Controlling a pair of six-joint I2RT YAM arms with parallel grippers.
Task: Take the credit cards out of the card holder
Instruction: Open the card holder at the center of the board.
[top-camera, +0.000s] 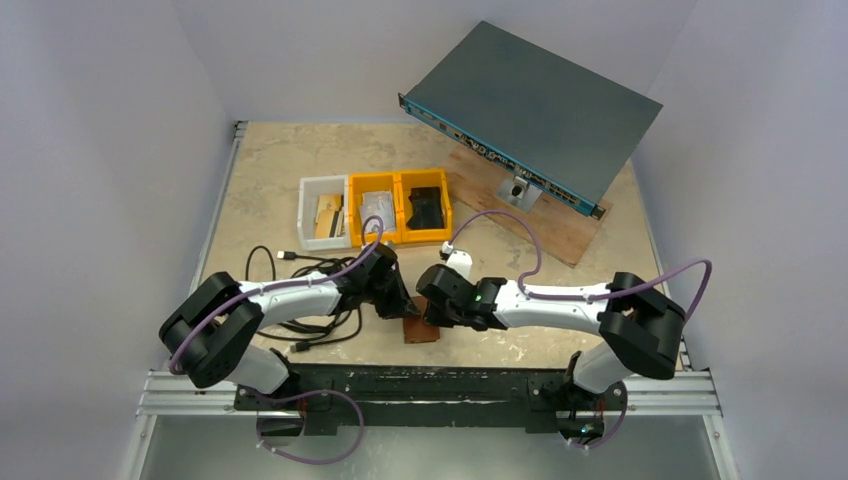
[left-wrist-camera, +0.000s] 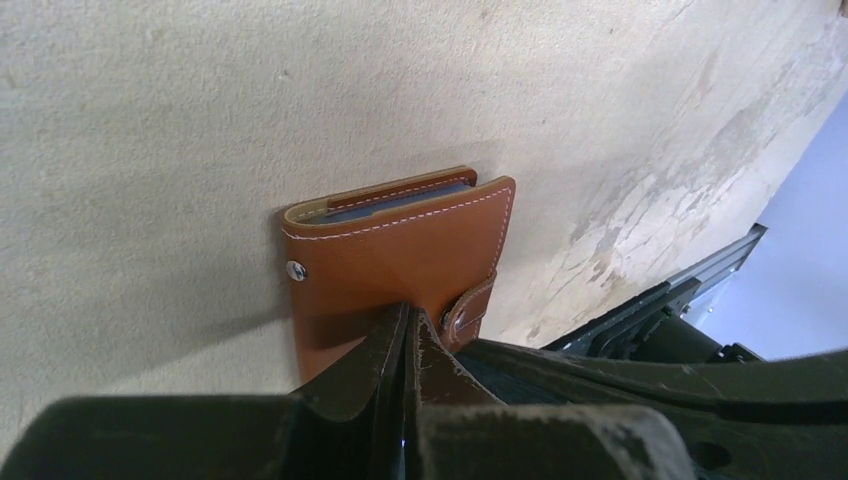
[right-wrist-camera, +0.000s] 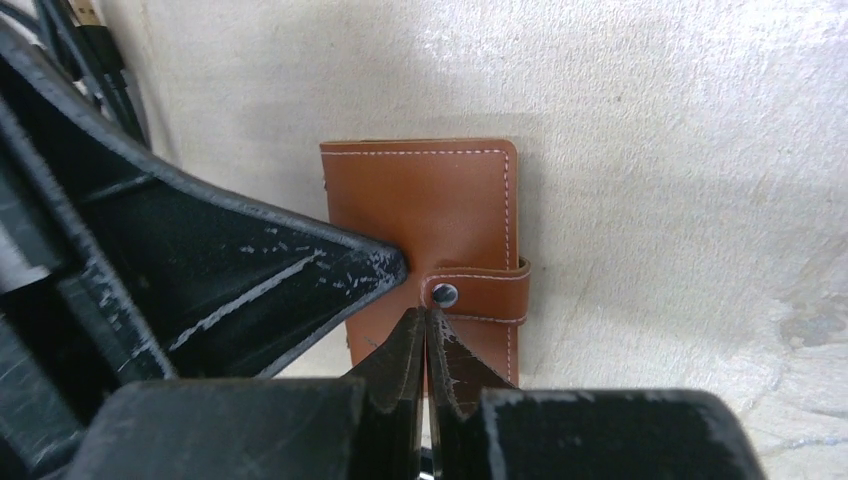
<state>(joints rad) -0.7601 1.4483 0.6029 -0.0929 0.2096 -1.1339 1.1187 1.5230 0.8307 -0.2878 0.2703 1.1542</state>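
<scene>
While working at the closed card holder (right-wrist-camera: 430, 215), treat the snap (right-wrist-camera: 444, 294) as the whole job. Lying flat on the tabletop (left-wrist-camera: 150, 120) near the front edge, between the 2 arms, cover up, strap (right-wrist-camera: 495, 292) fastened across the open side. On the left gripper (left-wrist-camera: 408, 318), fingers pressed together, holding nothing, tips against the cover just beside the snap. On the right gripper (right-wrist-camera: 425, 320), likewise closed and empty, tips meeting the leather just below the snap.

Step in hand, by the look of it: freeing the strap, ahead of any card removal. To do it well, pin the cover with 1 closed tip close to the snap to stop any sliding, then work the other tip under the strap's free end and lever upward, not sideways. Keep pressure light: smooth leather on a smooth top, likely to skate. Avoid pressing on the snap itself, only seating it harder.

Of the credit cards, nothing certain in view: only a thin grey-blue layer (left-wrist-camera: 400, 203) between the covers in the left wrist view, card or pocket impossible to tell.

No brand, stamp or lettering on the leather, just pale stitching. Far back, a blue-fronted rack unit (top-camera: 530, 100), markings too small to read.
</scene>
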